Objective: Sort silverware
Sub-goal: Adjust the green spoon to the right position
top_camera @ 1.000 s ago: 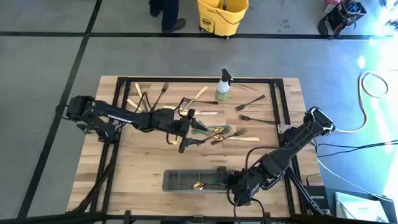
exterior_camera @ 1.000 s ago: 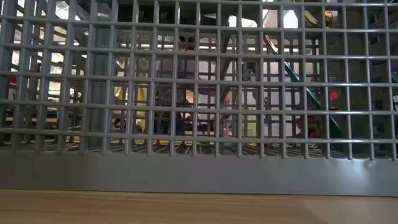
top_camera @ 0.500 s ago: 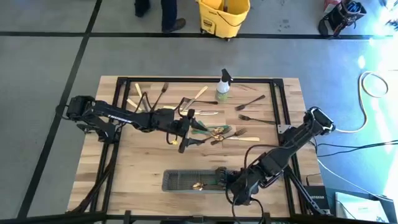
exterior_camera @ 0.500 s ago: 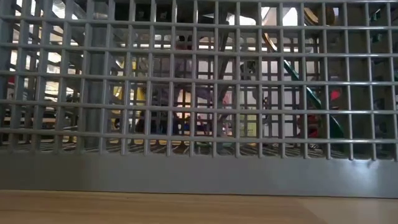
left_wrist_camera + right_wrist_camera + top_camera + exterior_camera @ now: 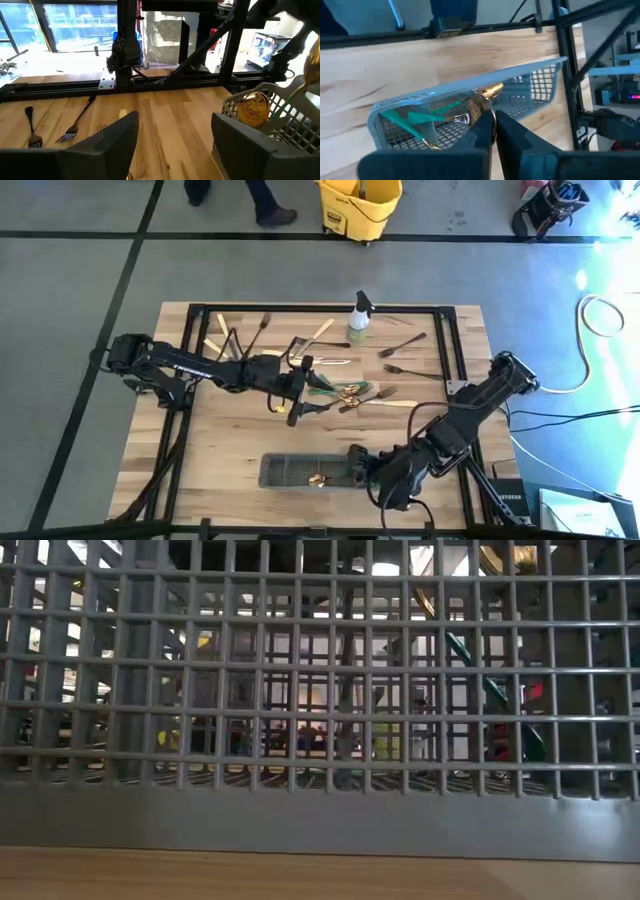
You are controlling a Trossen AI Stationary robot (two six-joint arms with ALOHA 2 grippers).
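Mostly unfinished still. Right hand (image 5: 352, 462) over the caddy (image 5: 290, 472), fingers (image 5: 487, 125) pressed together on a gold piece (image 5: 482, 100) above green-handled ones (image 5: 420, 119) already inside. Farther off, left hand (image 5: 293, 408) spread and empty beside the silverware (image 5: 365, 395) scattered across the bench (image 5: 230, 430).

Caddy (image 5: 300, 471): shifted slightly toward table's near edge | right gripper (image 5: 372, 471): lower, further right | person (image 5: 225, 190): further left
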